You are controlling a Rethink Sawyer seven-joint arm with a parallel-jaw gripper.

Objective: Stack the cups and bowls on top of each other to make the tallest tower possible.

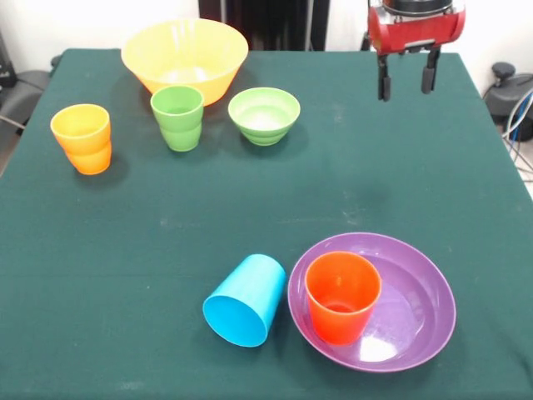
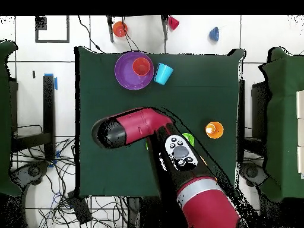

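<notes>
My gripper (image 1: 406, 83) hangs open and empty above the far right of the table, well apart from every piece. An orange cup (image 1: 342, 296) (image 2: 141, 66) stands upright inside the wide purple bowl (image 1: 416, 308) (image 2: 123, 74) at the near right. A light blue cup (image 1: 246, 300) (image 2: 162, 72) lies on its side against that bowl's left rim. At the far left a large yellow bowl (image 1: 183, 54) sits behind a green cup (image 1: 177, 117) and a light green bowl (image 1: 264, 114). A yellow-orange cup (image 1: 82, 137) (image 2: 214, 129) stands alone at the left.
The dark green tablecloth (image 1: 250, 200) covers the whole table. In the overhead view the red arm (image 2: 178, 154) hides the yellow bowl and most of the green pieces. Small orange (image 2: 120, 28), magenta (image 2: 173, 22) and blue (image 2: 214, 33) items lie on the floor beyond the table.
</notes>
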